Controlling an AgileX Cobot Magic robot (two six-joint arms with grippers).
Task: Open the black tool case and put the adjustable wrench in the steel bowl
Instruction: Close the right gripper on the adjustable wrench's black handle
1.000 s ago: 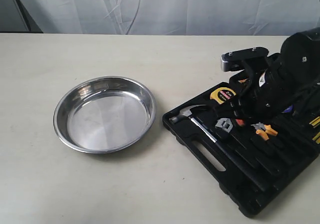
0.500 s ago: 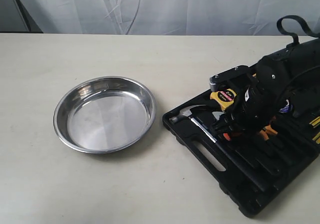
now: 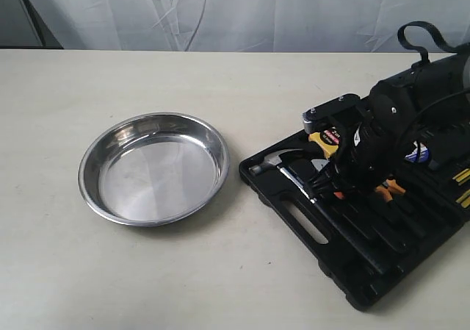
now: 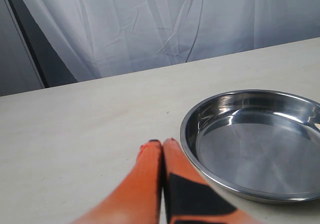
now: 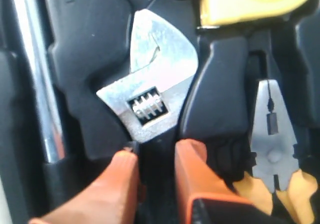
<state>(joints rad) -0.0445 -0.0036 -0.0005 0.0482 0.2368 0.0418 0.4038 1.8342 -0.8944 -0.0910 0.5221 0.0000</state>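
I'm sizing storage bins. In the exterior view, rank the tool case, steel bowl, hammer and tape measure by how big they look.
1. black tool case
2. steel bowl
3. hammer
4. tape measure, partly hidden, so its rank is unsure

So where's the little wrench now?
The adjustable wrench lies in its slot in the black tool case on the right of the exterior view, between the hammer and the orange pliers, the right pincer straddling its handle.
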